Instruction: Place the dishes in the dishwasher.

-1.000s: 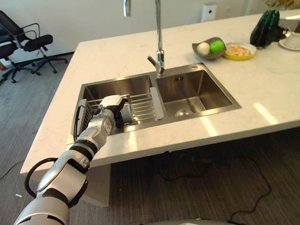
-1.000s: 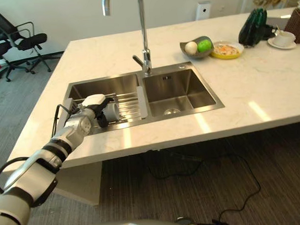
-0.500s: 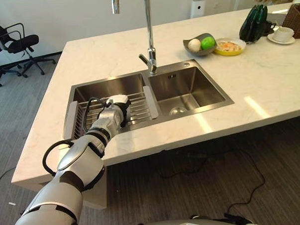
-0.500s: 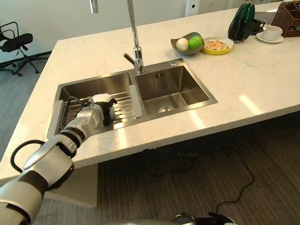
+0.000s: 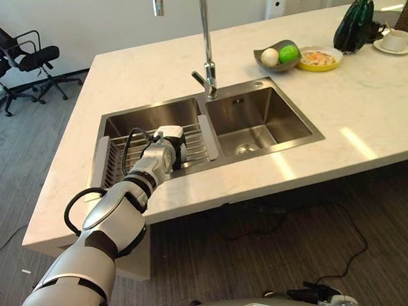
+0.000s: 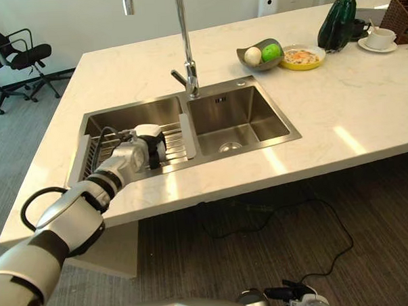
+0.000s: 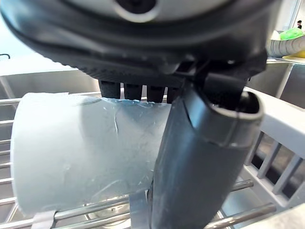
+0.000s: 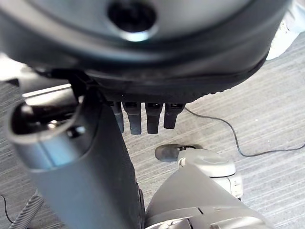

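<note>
A pale grey-blue cup (image 7: 71,157) lies on its side on the wire dish rack (image 5: 120,163) in the left basin of the steel sink (image 5: 145,118). My left hand (image 5: 167,146) reaches into that basin, its fingers (image 7: 136,90) curled behind the cup and its thumb (image 7: 200,157) laid across the front, and it is closing on the cup. From the head views the hand covers most of the cup. My right hand (image 8: 86,176) hangs low over the grey floor with relaxed fingers (image 8: 145,119) and holds nothing.
A tall faucet (image 5: 206,51) rises behind the divider of the two basins; the right basin (image 5: 257,123) is bare. Far right on the white counter (image 5: 365,119) stand a grey bowl of fruit (image 5: 280,55), a yellow plate (image 5: 320,58), a dark green object (image 5: 355,26) and a cup on a saucer (image 5: 395,41). Office chairs (image 5: 24,59) stand at the far left.
The camera has shifted. My left hand has slid a little to the right along the rack, toward the divider, and is now closing on the cup.
</note>
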{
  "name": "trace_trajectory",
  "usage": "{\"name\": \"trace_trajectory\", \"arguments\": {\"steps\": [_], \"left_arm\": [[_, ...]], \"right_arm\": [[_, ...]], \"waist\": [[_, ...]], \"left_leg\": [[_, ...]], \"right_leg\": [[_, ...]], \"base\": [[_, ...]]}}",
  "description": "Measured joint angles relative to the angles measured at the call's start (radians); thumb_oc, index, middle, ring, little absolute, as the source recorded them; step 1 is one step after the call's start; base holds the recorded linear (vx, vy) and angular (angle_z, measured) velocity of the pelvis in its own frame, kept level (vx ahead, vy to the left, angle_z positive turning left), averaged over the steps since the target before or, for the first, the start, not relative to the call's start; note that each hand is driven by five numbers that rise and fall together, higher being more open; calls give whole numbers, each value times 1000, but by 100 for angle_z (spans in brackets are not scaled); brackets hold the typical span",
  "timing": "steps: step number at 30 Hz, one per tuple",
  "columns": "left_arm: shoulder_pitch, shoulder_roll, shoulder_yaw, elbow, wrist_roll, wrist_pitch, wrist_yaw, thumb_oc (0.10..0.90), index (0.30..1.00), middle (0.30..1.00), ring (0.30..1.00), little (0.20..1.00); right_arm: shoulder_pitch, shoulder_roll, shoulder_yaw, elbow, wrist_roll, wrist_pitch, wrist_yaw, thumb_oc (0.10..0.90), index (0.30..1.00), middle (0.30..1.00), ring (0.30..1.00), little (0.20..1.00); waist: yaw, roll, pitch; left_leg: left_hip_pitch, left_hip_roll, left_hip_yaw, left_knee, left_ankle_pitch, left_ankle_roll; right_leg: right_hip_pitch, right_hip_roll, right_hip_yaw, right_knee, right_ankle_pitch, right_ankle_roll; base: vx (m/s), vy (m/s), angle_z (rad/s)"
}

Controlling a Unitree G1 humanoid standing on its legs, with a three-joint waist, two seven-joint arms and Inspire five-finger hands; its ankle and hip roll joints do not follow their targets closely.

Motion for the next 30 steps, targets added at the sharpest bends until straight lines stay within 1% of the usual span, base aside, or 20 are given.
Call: {"name": "trace_trajectory", "arguments": {"steps": [2, 4, 5, 6, 7, 10, 11, 12, 13, 14, 15, 16, 19, 21, 22, 24, 25, 26, 28, 30], "left_arm": [[2, 24, -10, -61, -3, -3, -4, 400, 300, 300, 300, 300], [14, 100, -14, -241, -10, -32, 14, 400, 300, 300, 300, 300], [11, 104, -12, -258, -10, -45, 29, 400, 300, 300, 300, 300], [34, 158, -11, -375, -17, -50, 34, 400, 300, 300, 300, 300], [48, 190, -11, -445, -24, -67, 50, 400, 300, 300, 300, 300], [73, 269, 4, -622, -74, -141, 122, 400, 300, 300, 300, 300], [91, 282, 23, -661, -83, -150, 126, 400, 300, 300, 300, 300], [174, 303, 123, -784, -135, -162, 133, 400, 300, 300, 300, 300], [205, 302, 156, -826, -158, -178, 150, 400, 300, 300, 300, 300], [224, 303, 171, -861, -187, -195, 165, 400, 300, 300, 300, 300], [284, 302, 232, -936, -237, -213, 176, 400, 300, 300, 300, 300], [315, 302, 255, -966, -262, -221, 182, 400, 300, 300, 300, 300], [454, 290, 388, -1074, -322, -241, 187, 400, 300, 300, 300, 300], [506, 286, 437, -1105, -372, -254, 195, 400, 300, 300, 300, 300], [550, 280, 478, -1130, -399, -263, 202, 400, 300, 300, 300, 300], [578, 277, 523, -1136, -443, -274, 211, 400, 300, 300, 300, 300], [621, 262, 579, -1149, -481, -284, 214, 400, 300, 300, 300, 300], [687, 193, 674, -1161, -580, -302, 224, 400, 300, 300, 300, 300], [745, 106, 767, -1161, -732, -326, 238, 400, 300, 300, 300, 300], [790, 75, 821, -1160, -821, -331, 248, 400, 300, 300, 300, 300]], "right_arm": [[1, 0, -2, -5, 5, -2, 1, 800, 900, 900, 900, 900], [19, -1, -3, -36, 30, -10, 0, 800, 900, 900, 900, 900], [20, -1, -3, -37, 30, -11, 0, 800, 900, 900, 900, 900], [32, -2, -8, -62, 30, -14, -1, 800, 900, 900, 900, 900], [44, -1, -13, -76, 31, -24, -1, 800, 900, 900, 900, 900], [59, 1, -30, -80, 31, -42, -2, 800, 900, 900, 900, 900], [59, 2, -39, -80, 31, -43, -2, 800, 900, 900, 900, 900], [63, 6, -44, -80, 31, -56, -6, 800, 900, 900, 900, 900], [74, 8, -44, -80, 31, -61, -7, 800, 900, 900, 900, 900], [78, 11, -44, -79, 31, -60, -6, 800, 900, 900, 900, 900], [84, 14, -44, -78, 31, -59, -6, 800, 900, 900, 900, 900], [88, 16, -44, -77, 30, -59, -5, 800, 900, 900, 900, 900], [90, 31, -44, -79, 30, -60, -3, 800, 900, 900, 900, 900], [98, 43, -41, -80, 30, -59, -2, 800, 900, 900, 900, 900], [106, 52, -42, -79, 30, -68, -2, 800, 900, 900, 900, 900], [113, 64, -40, -82, 29, -83, 0, 800, 900, 900, 900, 900], [116, 67, -40, -82, 29, -83, 1, 800, 900, 900, 900, 900], [129, 72, -39, -80, 29, -85, 1, 800, 900, 900, 900, 900], [142, 77, -39, -78, 28, -85, 4, 800, 900, 900, 900, 900], [147, 86, -39, -78, 28, -84, 6, 800, 900, 900, 900, 900]], "waist": [[2, -4, 8], [5, -16, 31], [11, -19, 32], [12, -24, 37], [6, -28, 39], [28, -34, 43], [29, -34, 43], [30, -34, 42], [28, -35, 40], [43, -36, 39], [49, -37, 34], [56, -39, 25], [55, -50, -1], [72, -60, -20], [66, -65, -31], [87, -69, -41], [87, -67, -47], [90, -61, -55], [111, -51, -61], [116, -47, -63]], "left_leg": [[2, 0, -7, -1, -1, -1], [5, -1, -7, 0, 0, 0], [6, -1, -9, 0, 0, 0], [14, -4, -13, 0, 0, 0], [18, -5, -13, 0, 0, 0], [36, -6, -29, -1, 0, 0], [40, -6, -31, -1, 0, 0], [49, -4, -42, -1, -2, -2], [51, -2, -47, -1, -4, -6], [52, 1, -54, -1, -4, -6], [57, 4, -59, -1, -3, -7], [58, 4, -65, -1, -2, -8], [65, 8, -75, -1, 1, -12], [65, 13, -80, -1, 4, -17], [66, 15, -80, -1, 5, -18], [66, 19, -91, -1, 8, -22], [68, 20, -98, -1, 9, -24], [71, 22, -103, 0, 10, -26], [68, 30, -110, 0, 18, -30], [65, 38, -117, 0, 25, -35]], "right_leg": [[10, -1, -2, -14, 2, 1], [16, -1, -9, -16, 5, -1], [21, -1, -11, -16, 5, -1], [37, -1, -14, -23, 5, -2], [40, -2, -17, -24, 5, -2], [77, -1, -37, -39, 5, -1], [85, 0, -42, -43, 5, -1], [105, 5, -49, -56, 5, -1], [108, 8, -55, -59, 5, -2], [117, 12, -62, -60, 4, -2], [124, 14, -68, -66, 4, -3], [132, 18, -73, -66, 2, -4], [148, 23, -79, -79, 3, -4], [156, 30, -85, -85, 1, -4], [155, 28, -87, -91, 3, -6], [164, 35, -98, -92, 0, -5], [167, 38, -99, -93, -1, -5], [174, 43, -101, -94, -2, -8], [173, 51, -104, -93, -3, -10], [173, 61, -111, -88, -8, -18]], "base": [[-43, -20, 4], [-22, -27, 7], [-30, -42, 4], [-23, -44, 6], [-16, -45, 13], [-19, -56, 13], [-23, -69, 18], [-34, -81, 17], [-26, -56, 20], [-38, -96, 18], [-31, -100, 17], [-39, -129, 13], [-34, -99, 9], [-35, -103, 8], [-22, -88, 7], [-31, -121, 11], [-55, -171, 13], [-61, -177, 10], [-53, -161, 9], [-33, -105, 11]]}}
